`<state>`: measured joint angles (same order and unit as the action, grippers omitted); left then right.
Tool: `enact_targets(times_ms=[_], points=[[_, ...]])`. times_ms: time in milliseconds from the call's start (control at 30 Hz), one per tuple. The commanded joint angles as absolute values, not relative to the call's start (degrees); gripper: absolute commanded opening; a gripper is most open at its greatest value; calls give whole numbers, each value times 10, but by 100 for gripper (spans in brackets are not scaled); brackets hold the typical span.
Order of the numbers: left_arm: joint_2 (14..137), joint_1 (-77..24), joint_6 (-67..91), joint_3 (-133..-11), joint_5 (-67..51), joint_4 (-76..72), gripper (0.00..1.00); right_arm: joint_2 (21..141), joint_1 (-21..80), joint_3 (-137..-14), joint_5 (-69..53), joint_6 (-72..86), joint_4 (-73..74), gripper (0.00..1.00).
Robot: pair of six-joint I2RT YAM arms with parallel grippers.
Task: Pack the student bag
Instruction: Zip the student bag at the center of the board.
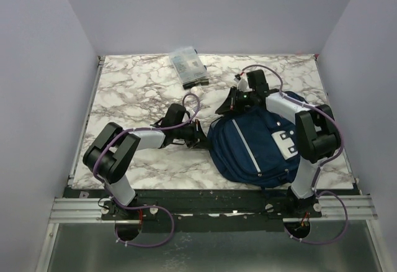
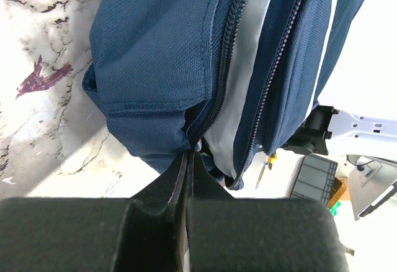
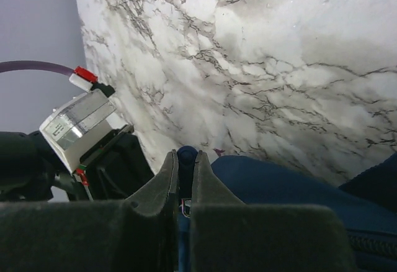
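— What do we see past the right jaws?
— A marble table (image 1: 142,86), white with grey veins. Farther out and to the left of those jaws lies a clear pouch (image 1: 187,65), near the table's far edge. We cannot make out its dark contents.
— And the pale bit near it?
— A small white thing (image 1: 197,89) just beside the pouch, between it and both pairs of jaws. We cannot tell what it is.
— Anything by the left jaws?
— A purple stain (image 2: 43,78) on the marble, ahead of them and to their left. Plain lilac-grey walls (image 1: 205,11) stand around the table.
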<state>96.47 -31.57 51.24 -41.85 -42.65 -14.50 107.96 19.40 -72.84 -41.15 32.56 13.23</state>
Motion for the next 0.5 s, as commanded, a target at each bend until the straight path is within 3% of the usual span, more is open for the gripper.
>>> enact_targets(times_ms=[0, 167, 333, 400, 467], points=[[971, -308, 514, -413, -404, -169, 0, 1047, 229, -698, -496, 465, 16, 1], [966, -306, 520, -418, -414, -171, 0, 1039, 299, -700, -402, 416, 19, 1], [913, -291, 507, -383, -420, -177, 0, 1037, 319, -695, -240, 199, 91, 1], [875, -278, 503, -352, -428, -179, 0, 1034, 319, -685, -231, 149, 80, 1], [829, -267, 497, -322, -452, -179, 11, 1027, 319, -671, -244, 118, 55, 1]])
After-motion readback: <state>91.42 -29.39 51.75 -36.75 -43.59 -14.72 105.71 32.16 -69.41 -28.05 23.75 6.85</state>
